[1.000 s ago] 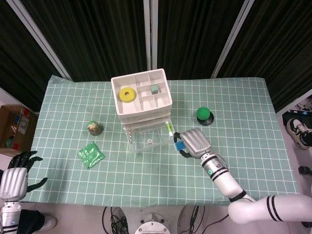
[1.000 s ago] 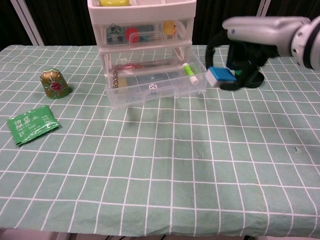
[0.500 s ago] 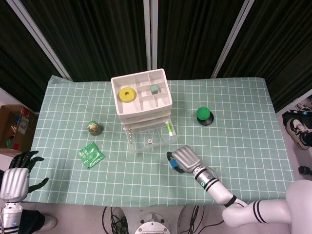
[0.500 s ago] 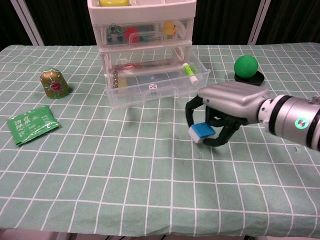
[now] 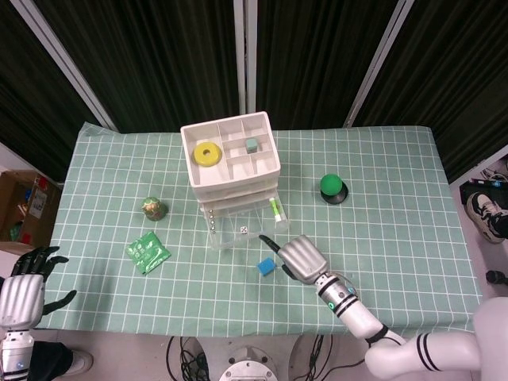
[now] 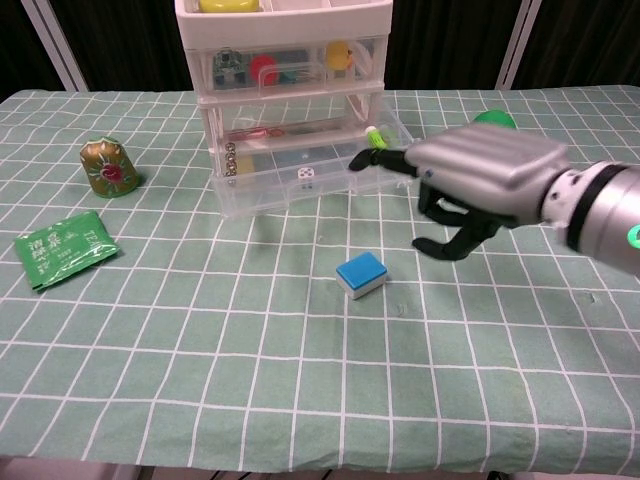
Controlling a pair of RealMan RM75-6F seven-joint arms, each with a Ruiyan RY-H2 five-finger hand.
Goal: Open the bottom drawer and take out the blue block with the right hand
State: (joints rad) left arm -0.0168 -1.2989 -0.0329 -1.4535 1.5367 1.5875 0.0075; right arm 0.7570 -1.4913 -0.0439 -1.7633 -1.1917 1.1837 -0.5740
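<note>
The blue block (image 5: 266,267) (image 6: 361,274) lies on the green checked cloth in front of the clear drawer unit (image 5: 232,163) (image 6: 285,90). The unit's bottom drawer (image 5: 245,225) (image 6: 315,170) stands pulled out, with a die, a green tube and small balls inside. My right hand (image 5: 302,257) (image 6: 480,185) hovers just right of and above the block, fingers spread, holding nothing. At the lower left edge of the head view my left hand (image 5: 22,290) rests off the table, fingers apart and empty.
A green ball on a black base (image 5: 332,188) stands right of the drawers. Left of the unit are a gold-green foil sweet (image 5: 154,209) (image 6: 109,166) and a green packet (image 5: 148,252) (image 6: 62,247). A yellow ring (image 5: 208,154) sits in the top tray.
My right hand has let go of the blue block, which now rests on the cloth. The hand has opened and moved down. The left hand has not moved.
</note>
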